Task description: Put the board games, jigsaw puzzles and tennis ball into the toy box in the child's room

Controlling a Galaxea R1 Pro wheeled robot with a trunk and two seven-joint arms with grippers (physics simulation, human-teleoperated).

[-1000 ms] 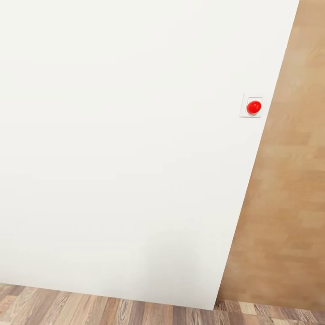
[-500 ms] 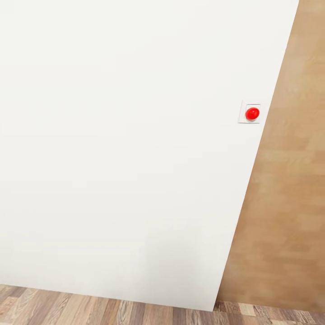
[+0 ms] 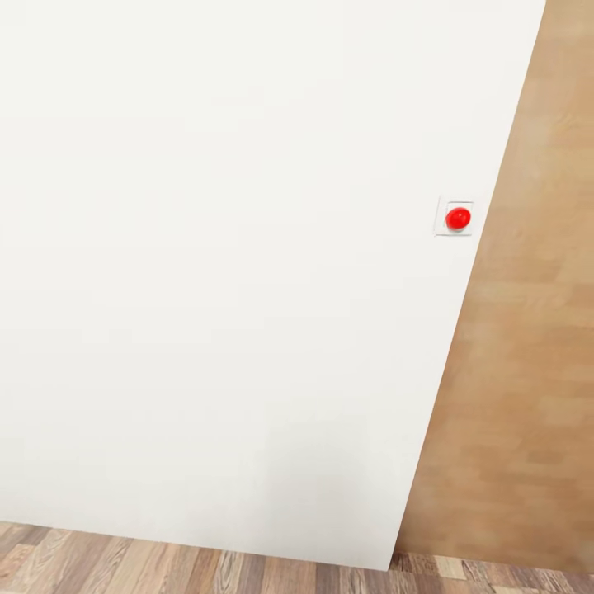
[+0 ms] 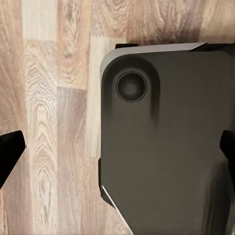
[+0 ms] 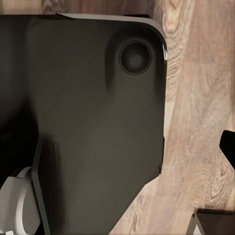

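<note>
Head view: red button (image 3: 459, 218) on white wall (image 3: 231, 272) sits lower than second ago; camera shifting, robot in transit. Toys, toy box out of sight. Left tool (image 4: 117, 147) fingers apart, nothing between, above robot base (image 4: 166, 147). Right tool (image 5: 230, 147): state unreadable.
</note>
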